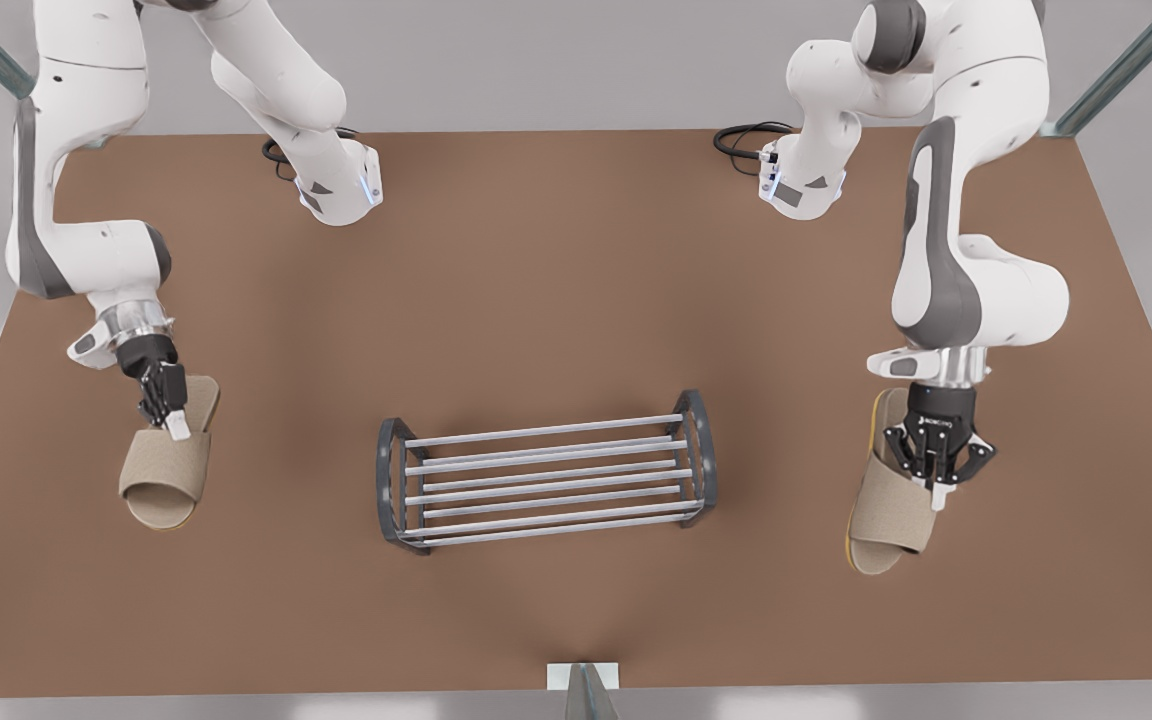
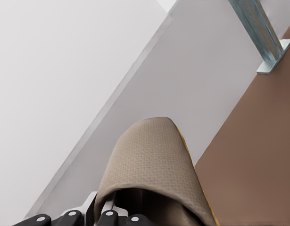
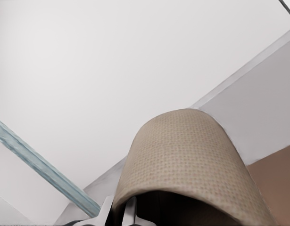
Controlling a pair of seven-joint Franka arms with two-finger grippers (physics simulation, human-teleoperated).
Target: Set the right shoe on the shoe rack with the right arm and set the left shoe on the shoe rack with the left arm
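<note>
The shoe rack (image 1: pixel 546 431), silver bars between dark curved end frames, stands at the table's middle front with nothing on it. On the front view's right, my left gripper (image 1: pixel 936 490) is shut on the strap of the left shoe (image 1: pixel 886 515), a beige open-toe slipper tipped so its yellow sole edge shows. The left wrist view looks along that shoe (image 2: pixel 149 160). My right gripper (image 1: pixel 176 425) on the front view's left is shut on the right shoe (image 1: pixel 166 475), a matching slipper held tilted, toe toward the front edge. Its beige strap (image 3: pixel 187 155) arches ahead in the right wrist view.
Both shoes are about a slipper-length out from the rack's ends. The brown table (image 1: pixel 576 270) has black cables (image 1: pixel 746 140) at the back by the arm bases. A metal post (image 1: pixel 583 690) stands at the front edge's middle, and others stand at the back corners.
</note>
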